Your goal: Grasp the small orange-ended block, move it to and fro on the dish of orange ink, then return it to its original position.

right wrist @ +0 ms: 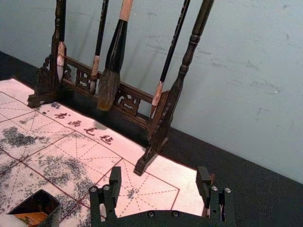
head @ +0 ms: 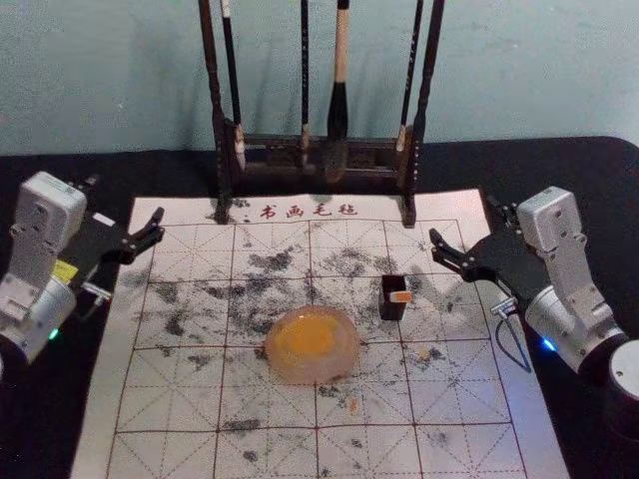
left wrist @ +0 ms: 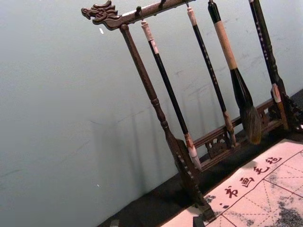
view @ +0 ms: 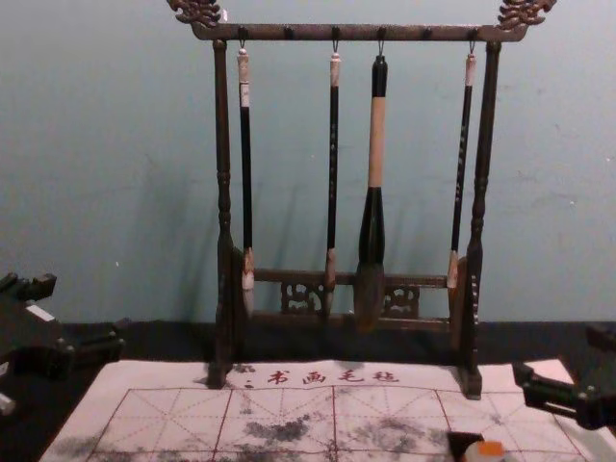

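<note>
Fingers spread wide and empty, the right gripper (head: 462, 224) of an Alpha Bot 2 robot hangs beside the right-hand edge of a calligraphy felt mat (head: 180, 404), the gap between its two dark fingertips plain in the right wrist view. On the opposite side, the left gripper (head: 124, 203), also parted and empty, waits near the mat's left-hand edge. The orange-ended block (head: 400, 296) sits at the mouth of a black open-topped box (head: 390, 310), its orange end showing at the box's right side. From the right gripper, block and box lie toward the robot and to the left, near the fingertips but apart from them. A translucent round dish (head: 283, 369) of orange ink (head: 309, 335) rests farther left and slightly closer to the robot. Counted on the scene are one block, one box, one dish and one mat, marked with a grid, dark ink blotches and four red characters (head: 309, 212). Behind them stands one dark wooden brush rack (view: 351, 33) with carved dragon-head ends, from which four calligraphy brushes (view: 375, 144) hang, one markedly thicker than its three companions.
</note>
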### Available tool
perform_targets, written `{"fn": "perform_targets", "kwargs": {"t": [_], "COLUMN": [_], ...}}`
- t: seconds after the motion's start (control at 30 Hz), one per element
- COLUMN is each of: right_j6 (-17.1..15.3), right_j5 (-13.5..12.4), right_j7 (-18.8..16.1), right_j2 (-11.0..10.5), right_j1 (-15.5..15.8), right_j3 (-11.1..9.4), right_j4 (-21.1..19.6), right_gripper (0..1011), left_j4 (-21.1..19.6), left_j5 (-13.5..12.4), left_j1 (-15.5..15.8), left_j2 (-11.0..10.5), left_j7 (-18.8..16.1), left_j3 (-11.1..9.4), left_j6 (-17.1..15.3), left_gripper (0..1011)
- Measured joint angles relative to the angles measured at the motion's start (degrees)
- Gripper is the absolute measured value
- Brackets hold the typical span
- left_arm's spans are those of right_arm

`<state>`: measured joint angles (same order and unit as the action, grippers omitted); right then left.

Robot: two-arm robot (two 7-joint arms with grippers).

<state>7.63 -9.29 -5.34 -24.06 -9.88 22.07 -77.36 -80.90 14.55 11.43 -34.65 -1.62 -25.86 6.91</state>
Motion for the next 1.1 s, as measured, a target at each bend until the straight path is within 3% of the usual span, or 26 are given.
{"fn": "perform_targets", "kwargs": {"t": [1.1], "right_j6": [0.07], "right_j5": [-0.14], "right_j7": [-0.01], "right_j2": [-0.07], "right_j1": [0.00], "right_j3": [0.04], "right_j4": [-0.10], "right_gripper": [1003], "left_j4": [0.00], "left_j5": [0.00], "left_j1": [0.00], "left_j2": [0.00], "left_j7": [0.00], "left_j3": [0.00], "left_j6": [0.00], "left_gripper": [1001]}}
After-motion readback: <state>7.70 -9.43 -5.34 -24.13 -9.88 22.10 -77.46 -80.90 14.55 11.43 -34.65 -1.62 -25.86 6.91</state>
